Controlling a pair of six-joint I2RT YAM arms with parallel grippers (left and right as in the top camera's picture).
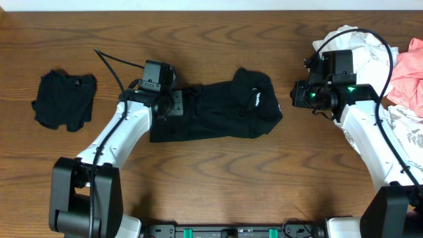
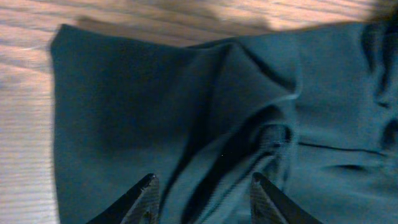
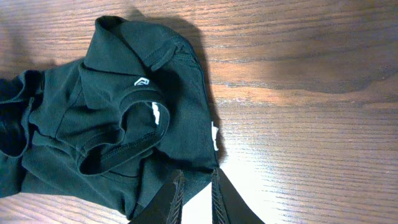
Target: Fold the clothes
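Observation:
The clothes' large black collared shirt [image 1: 218, 109] lies bunched lengthwise across the table's middle, with its collar and small white tag [image 3: 155, 113] at the right end. My left gripper [image 1: 173, 104] hovers over the shirt's left end. Its jaws are open above creased black fabric [image 2: 205, 112], with nothing pinched between the fingertips [image 2: 144, 194]. My right gripper [image 1: 295, 94] is just off the shirt's right edge. Its fingers [image 3: 177, 190] stand only a narrow gap apart, bare table shows between them, and they hold nothing.
A small crumpled black garment [image 1: 64, 99] lies at the far left. White [image 1: 353, 41], pink [image 1: 408, 73] and leaf-print [image 1: 406, 129] clothes are piled at the right edge behind my right arm. Bare wood [image 1: 218, 178] runs along the front.

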